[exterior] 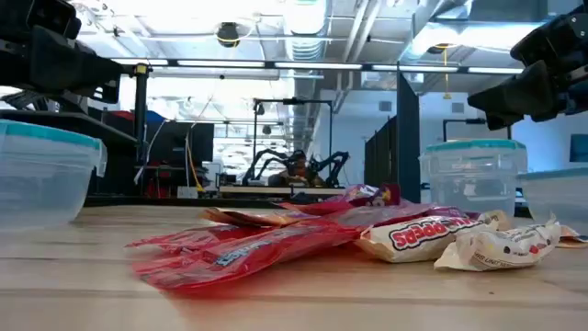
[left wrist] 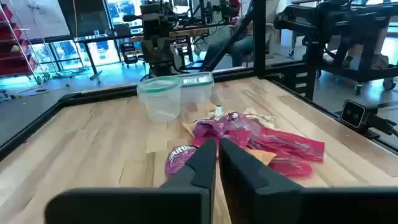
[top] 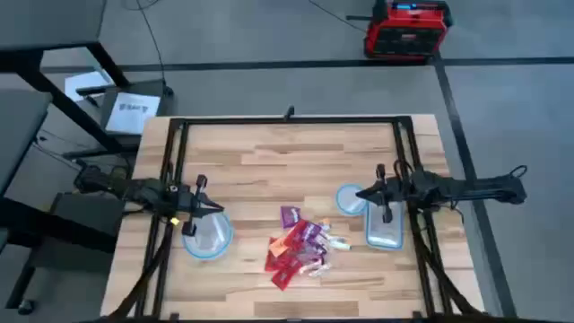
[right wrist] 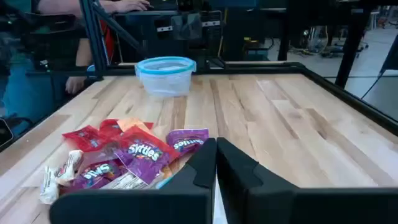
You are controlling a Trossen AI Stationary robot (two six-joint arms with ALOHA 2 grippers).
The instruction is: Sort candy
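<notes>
The candy [top: 300, 247] lies in a loose pile of red, purple, orange and whitish wrapped sweets near the table's front middle; it also shows in the low view [exterior: 349, 234]. My left gripper [top: 219, 211] hangs shut above the left clear bowl [top: 208, 237], left of the pile. In its own wrist view the shut left gripper [left wrist: 217, 148] points toward the candy [left wrist: 249, 140]. My right gripper [top: 361, 193] hangs shut over the right clear bowl [top: 350, 200], right of the pile. In its own wrist view, the right gripper [right wrist: 216, 149] faces the candy [right wrist: 124, 155]. Neither holds anything.
A clear rectangular tub [top: 384, 230] stands just right of the right bowl, under the right arm. A black frame [top: 287, 119] runs around the tabletop. Bare wood lies across the far half of the table. A person's hand [right wrist: 127, 6] shows beyond the table's left side.
</notes>
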